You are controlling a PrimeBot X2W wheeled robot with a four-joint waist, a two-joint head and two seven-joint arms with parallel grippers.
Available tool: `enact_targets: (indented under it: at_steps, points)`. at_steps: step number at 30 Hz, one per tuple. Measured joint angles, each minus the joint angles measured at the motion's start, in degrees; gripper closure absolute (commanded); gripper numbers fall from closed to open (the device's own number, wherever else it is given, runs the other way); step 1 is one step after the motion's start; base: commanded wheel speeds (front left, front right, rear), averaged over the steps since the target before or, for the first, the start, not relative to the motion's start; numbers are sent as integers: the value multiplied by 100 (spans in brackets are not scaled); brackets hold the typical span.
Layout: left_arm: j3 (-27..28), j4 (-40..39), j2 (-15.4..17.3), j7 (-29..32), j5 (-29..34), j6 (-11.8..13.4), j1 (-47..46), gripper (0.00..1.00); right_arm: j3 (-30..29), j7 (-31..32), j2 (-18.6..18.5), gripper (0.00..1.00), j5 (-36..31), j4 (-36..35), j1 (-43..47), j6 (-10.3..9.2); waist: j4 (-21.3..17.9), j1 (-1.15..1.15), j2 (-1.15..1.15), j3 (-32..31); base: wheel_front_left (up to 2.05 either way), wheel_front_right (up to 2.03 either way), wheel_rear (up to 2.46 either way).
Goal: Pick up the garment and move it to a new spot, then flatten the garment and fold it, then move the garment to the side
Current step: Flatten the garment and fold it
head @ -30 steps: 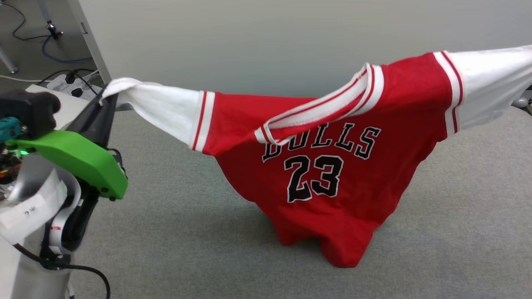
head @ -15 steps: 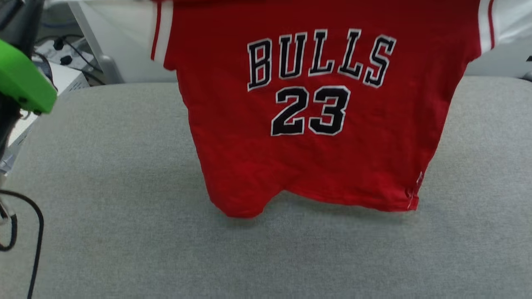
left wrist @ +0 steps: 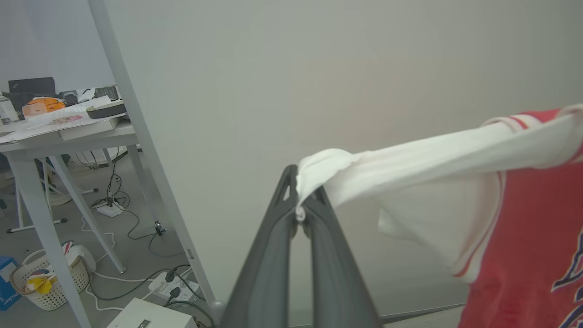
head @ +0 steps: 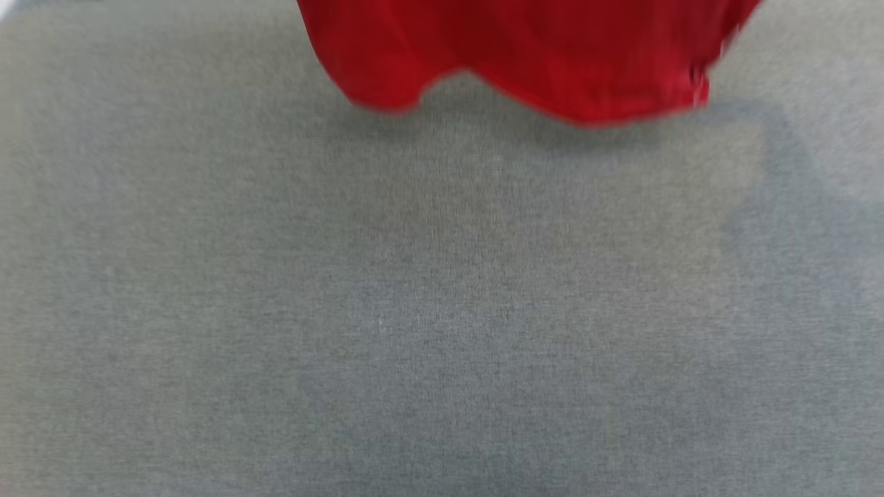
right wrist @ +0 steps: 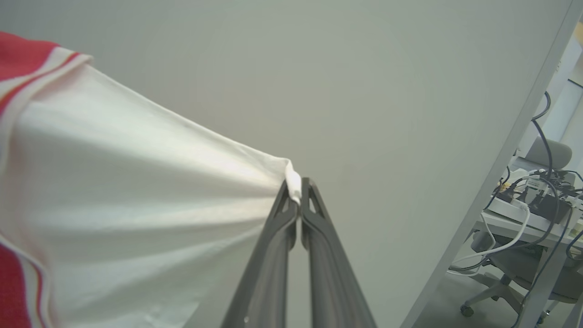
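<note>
The garment (head: 525, 55) hangs at the top of the head view, right of centre. You see just its red lower hem there, blurred, with a soft shadow beneath it on the grey fabric surface (head: 442, 310). The blur keeps you from telling whether the hem touches that surface.

In the left wrist view, your left gripper (left wrist: 300, 200) rises from the bottom centre. Its two dark fingers are pressed together on the bunched end of a white sleeve (left wrist: 432, 159). That sleeve runs taut towards the right edge of the frame. At the lower right hangs the red body with striped trim and a sliver of black lettering. A pale wall panel (left wrist: 273, 91) fills the background. A cluttered table (left wrist: 68, 132) stands at the upper left, and a white basket (left wrist: 45, 282) sits with loose cables (left wrist: 114, 200) at the lower left.

In the right wrist view, your right gripper (right wrist: 295, 187) comes up from the bottom centre, pinching the tip of the other sleeve (right wrist: 136, 182). The cloth fans out towards the left edge, with red and striped trim at the upper left and lower left corners. An office chair (right wrist: 524, 259) sits at the lower right.
</note>
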Motion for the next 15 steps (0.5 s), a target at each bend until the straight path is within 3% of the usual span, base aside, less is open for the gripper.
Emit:
enact_targets:
  at_steps: [7,15]
  points:
    - [-125,1511,-560,-1158,135,-141,-1492,100,-53,-442,288,100,-355,1366,-1498,0,-1,1,0,839,0,0,0]
    - [-230,2765,-871,-2163,312,-236,-2191,100,-305,-1189,599,100,-884,2528,-2291,1,83,1,0,1491,0,0,0]
